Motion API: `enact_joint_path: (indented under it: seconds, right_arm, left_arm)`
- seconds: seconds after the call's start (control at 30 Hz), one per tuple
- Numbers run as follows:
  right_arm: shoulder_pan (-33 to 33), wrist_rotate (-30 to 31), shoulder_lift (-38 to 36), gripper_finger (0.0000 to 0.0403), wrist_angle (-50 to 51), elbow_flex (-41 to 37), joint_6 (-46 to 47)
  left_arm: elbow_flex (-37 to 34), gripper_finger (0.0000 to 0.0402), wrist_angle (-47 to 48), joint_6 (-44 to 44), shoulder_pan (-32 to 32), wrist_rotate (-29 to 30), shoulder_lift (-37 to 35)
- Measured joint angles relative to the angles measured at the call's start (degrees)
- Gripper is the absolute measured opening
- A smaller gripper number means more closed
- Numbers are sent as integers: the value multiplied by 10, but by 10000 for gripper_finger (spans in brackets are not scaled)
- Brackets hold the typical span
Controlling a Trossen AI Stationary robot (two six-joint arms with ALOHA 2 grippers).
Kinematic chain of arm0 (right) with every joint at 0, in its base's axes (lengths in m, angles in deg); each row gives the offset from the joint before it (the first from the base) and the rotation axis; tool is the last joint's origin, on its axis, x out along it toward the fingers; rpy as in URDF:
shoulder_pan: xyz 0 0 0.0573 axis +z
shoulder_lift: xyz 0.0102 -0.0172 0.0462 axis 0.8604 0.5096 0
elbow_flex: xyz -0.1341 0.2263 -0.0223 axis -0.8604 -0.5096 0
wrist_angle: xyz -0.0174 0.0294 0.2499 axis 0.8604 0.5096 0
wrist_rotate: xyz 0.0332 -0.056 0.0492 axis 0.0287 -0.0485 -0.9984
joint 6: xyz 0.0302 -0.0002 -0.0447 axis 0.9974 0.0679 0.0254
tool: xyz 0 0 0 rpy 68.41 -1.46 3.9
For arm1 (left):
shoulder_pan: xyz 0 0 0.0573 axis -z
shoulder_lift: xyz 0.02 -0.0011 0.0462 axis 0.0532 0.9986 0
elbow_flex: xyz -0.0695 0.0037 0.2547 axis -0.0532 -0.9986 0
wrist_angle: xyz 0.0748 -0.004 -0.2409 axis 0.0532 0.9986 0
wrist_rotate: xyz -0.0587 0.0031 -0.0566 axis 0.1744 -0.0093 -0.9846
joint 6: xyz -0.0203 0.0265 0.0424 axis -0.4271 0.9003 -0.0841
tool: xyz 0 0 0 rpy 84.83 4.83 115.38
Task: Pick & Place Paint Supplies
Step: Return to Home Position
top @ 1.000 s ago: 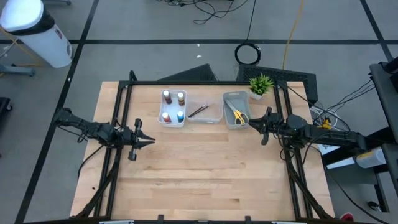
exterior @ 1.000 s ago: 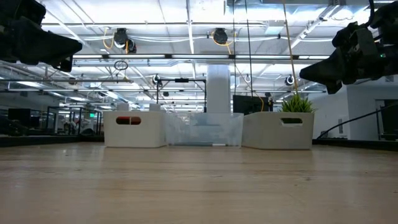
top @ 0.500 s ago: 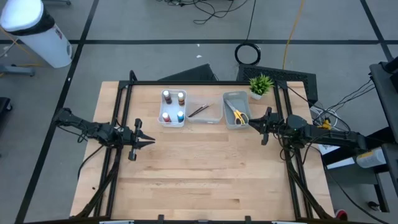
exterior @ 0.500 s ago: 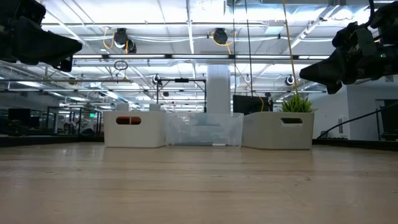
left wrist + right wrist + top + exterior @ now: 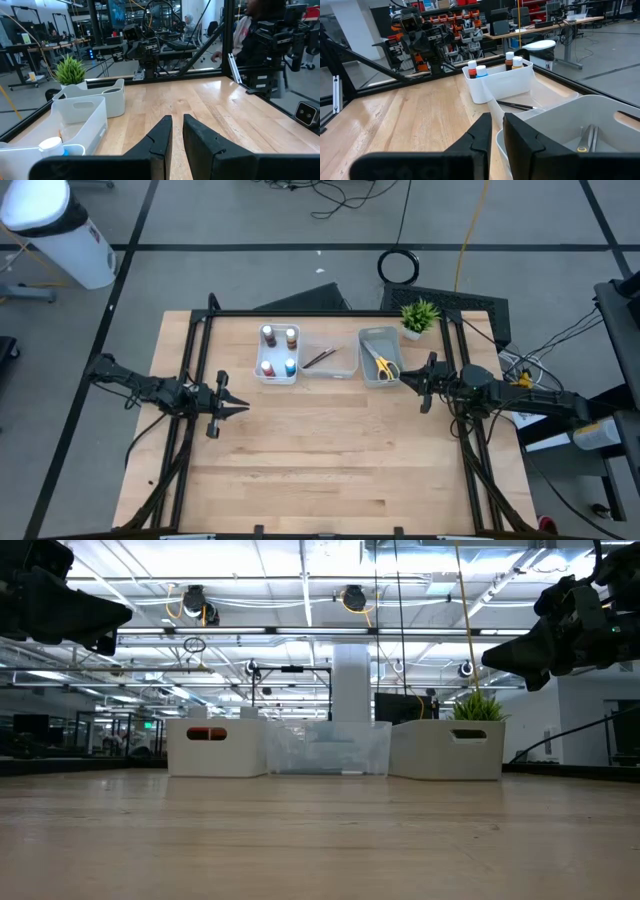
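The wooden table [image 5: 330, 470] fills the middle of the high view, and its lower half is bare. The left gripper [image 5: 240, 408] hangs over the table's left-centre with its fingers drawn together on nothing. The right gripper [image 5: 415, 379] sits at right-centre, just beside the grey tray [image 5: 366, 352], and is likewise closed and empty. Three trays line the upper centre. The white tray [image 5: 277, 381] holds four paint bottles [image 5: 268, 333], the clear tray [image 5: 342, 371] holds dark brushes [image 5: 318, 358], and the grey one holds yellow-handled scissors [image 5: 383, 366]. Everything looks sorted, so what remains is only to stay still. It probably calls for keeping both pincers shut and lifted. The right wrist should stay still beside the grey tray's wall without clipping it.
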State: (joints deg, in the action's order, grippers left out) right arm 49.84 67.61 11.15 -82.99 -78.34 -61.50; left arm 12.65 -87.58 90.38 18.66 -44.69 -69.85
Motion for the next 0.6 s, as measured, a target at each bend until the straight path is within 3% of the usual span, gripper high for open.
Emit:
enact_joint_path:
  seconds: [0.6]
  right_arm:
    - [0, 0, 0, 34, 0, 0, 0]
  left_arm:
    - [0, 51, 0, 0, 0, 0, 0]
